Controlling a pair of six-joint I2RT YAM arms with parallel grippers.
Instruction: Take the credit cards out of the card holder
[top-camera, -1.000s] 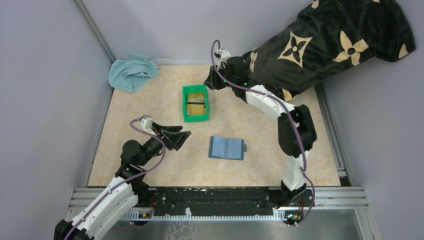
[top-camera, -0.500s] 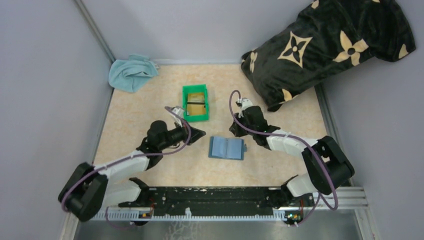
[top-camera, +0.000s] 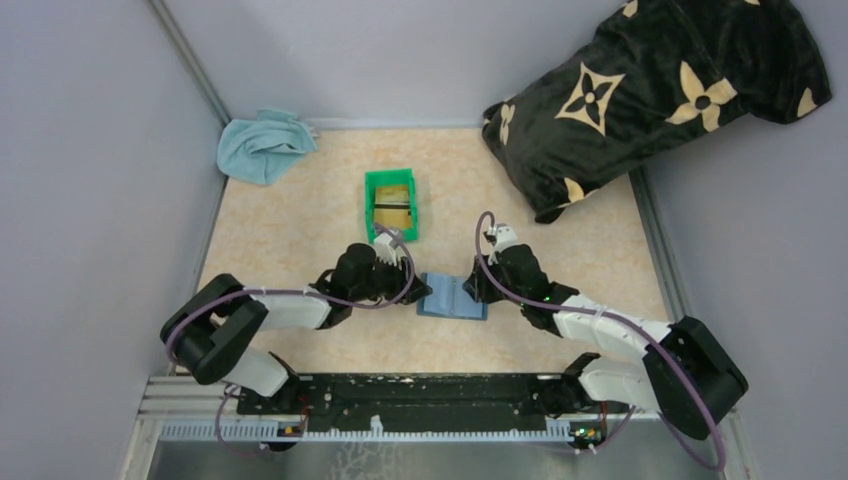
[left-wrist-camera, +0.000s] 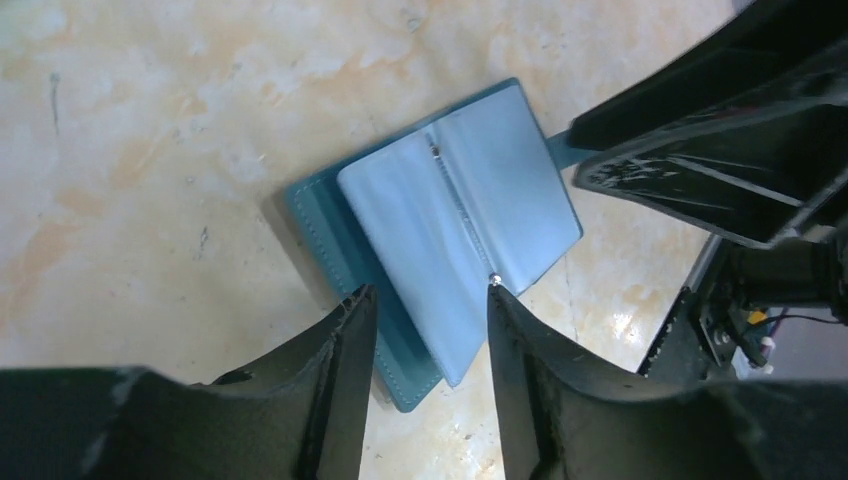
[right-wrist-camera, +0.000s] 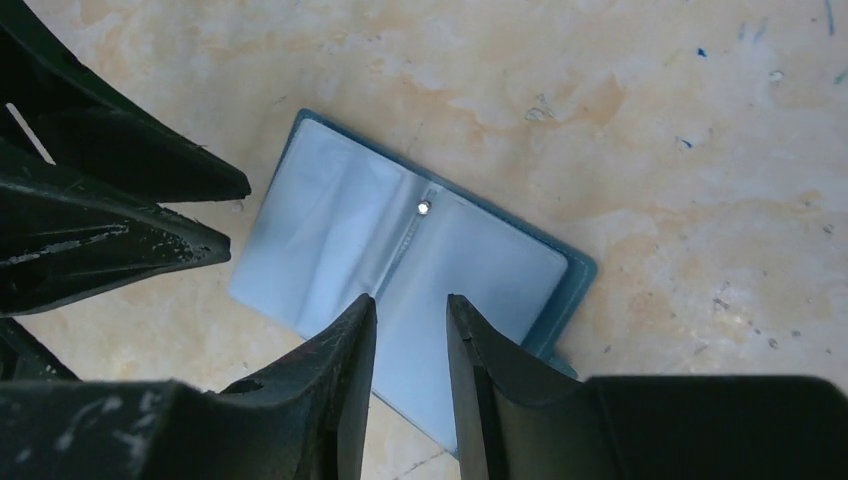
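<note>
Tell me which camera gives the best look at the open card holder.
Left wrist: the card holder lies open and nearly whole, both pale pages and teal cover edge clear. Right wrist shows it close too, but the right hand hides its lower edge. Top external shows it small, the left hand at its edge.

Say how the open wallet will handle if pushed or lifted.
The wallet lies thin and flat, so it would probably slide on the smooth table rather than tip. It looks hinged and floppy; lifted by one edge, it may fold.
</note>
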